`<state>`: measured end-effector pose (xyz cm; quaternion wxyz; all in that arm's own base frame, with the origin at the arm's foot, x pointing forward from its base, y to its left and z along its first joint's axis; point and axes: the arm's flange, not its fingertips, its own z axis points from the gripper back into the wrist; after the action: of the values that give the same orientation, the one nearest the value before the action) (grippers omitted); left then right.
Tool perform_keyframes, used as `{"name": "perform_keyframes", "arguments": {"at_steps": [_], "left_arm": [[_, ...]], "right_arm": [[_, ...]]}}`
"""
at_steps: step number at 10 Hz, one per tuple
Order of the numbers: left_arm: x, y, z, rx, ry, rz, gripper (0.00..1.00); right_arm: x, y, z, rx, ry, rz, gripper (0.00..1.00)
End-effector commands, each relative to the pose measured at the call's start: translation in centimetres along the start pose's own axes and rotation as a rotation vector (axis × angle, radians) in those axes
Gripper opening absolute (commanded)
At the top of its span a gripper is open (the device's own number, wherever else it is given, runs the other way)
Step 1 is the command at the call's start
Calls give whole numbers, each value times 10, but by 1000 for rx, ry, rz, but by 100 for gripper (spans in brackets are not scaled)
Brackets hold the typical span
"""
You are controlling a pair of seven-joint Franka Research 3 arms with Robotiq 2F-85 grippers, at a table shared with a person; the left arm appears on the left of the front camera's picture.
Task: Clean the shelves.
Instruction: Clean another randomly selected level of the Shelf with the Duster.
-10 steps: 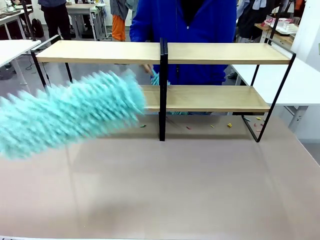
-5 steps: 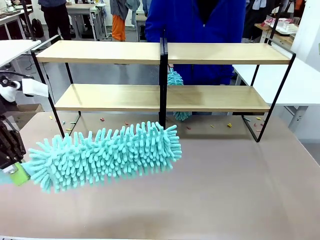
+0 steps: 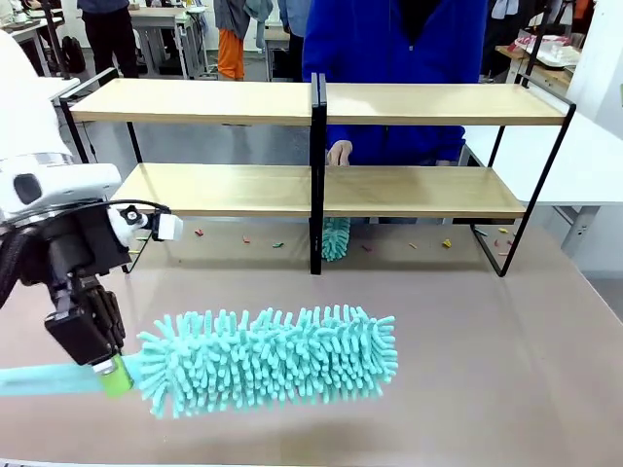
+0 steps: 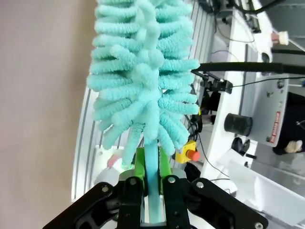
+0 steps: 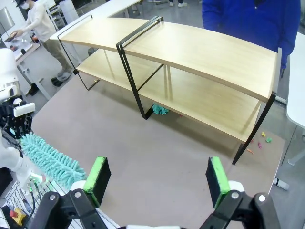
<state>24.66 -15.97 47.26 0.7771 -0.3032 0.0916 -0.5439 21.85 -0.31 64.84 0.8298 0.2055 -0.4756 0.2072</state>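
The shelves (image 3: 195,100) stretch across the top half of the front view. They are two long pale boards in a thin black frame, with a black post in the middle. They stand at the far side of the brown table (image 3: 487,350).

The left gripper (image 3: 109,375) is at the lower left of the front view. It is closed tight on the handle of a big fluffy teal duster (image 3: 273,358). The duster lies sideways low in the picture, well above the table and well apart from the shelves. In the left wrist view the green pads (image 4: 139,162) squeeze the thin teal handle.

The right gripper (image 5: 157,177) is at the bottom of the right wrist view. It is spread wide and holds nothing.

A person in blue stands behind the shelves. One hand (image 3: 339,153) is by the black post, and a small teal duster (image 3: 335,238) hangs below the lower board.

Both boards look bare. Little coloured bits (image 3: 447,243) lie on the table under the lower board. The big duster touches no board, so I think there is wiping left to do. I cannot tell how much dust is on the boards.

A red sticker (image 4: 275,128) sits on a grey box at the right of the left wrist view. Its letters are too small to read.
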Motion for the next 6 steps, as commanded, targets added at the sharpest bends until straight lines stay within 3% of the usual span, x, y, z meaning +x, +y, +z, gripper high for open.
{"name": "perform_keyframes", "arguments": {"at_steps": [1, 4, 5, 6], "left_arm": [[-57, 6, 49, 3, -126, 40, 13], [-207, 17, 95, 139, -462, 429, 13], [-240, 9, 96, 167, -558, 506, 13], [-249, 5, 90, 179, -604, 542, 13]], "right_arm": [[0, 0, 1, 1, 1, -2, 100], [0, 0, 1, 1, 1, -2, 100], [0, 0, 1, 1, 1, -2, 100], [0, 0, 1, 1, 1, -2, 100]]}}
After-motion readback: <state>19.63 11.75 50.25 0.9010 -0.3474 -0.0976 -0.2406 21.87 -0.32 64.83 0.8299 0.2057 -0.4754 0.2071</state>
